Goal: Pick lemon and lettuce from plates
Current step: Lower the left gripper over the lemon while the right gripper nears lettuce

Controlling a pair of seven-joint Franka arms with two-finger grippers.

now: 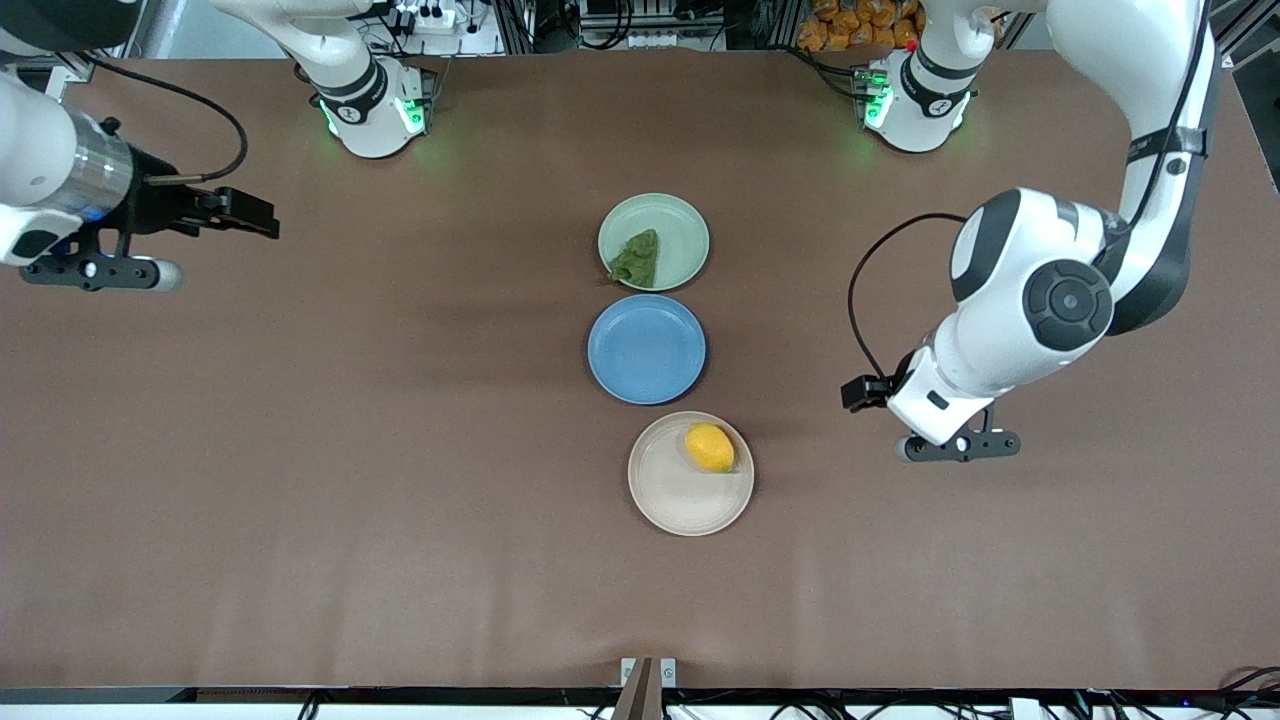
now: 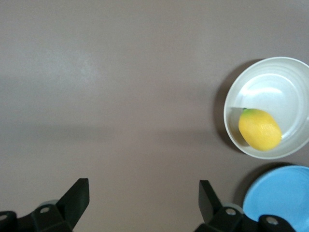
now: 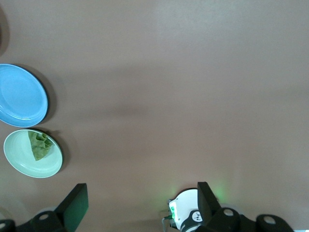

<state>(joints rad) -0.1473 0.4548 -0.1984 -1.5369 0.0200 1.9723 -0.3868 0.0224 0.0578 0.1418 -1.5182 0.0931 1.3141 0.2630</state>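
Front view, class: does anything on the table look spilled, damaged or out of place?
Nothing stands out. The lettuce lies on the green plate, the lemon on the beige plate, and the blue plate sits bare between them. Both arms are moving off to the sides.

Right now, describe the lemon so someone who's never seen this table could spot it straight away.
Three plates line up down the middle of the brown table. Take the beige-white plate, the one nearest the front camera, next to the blue plate. The lemon lies on it: small, oval, bright yellow, unlike the wrinkly green lettuce.
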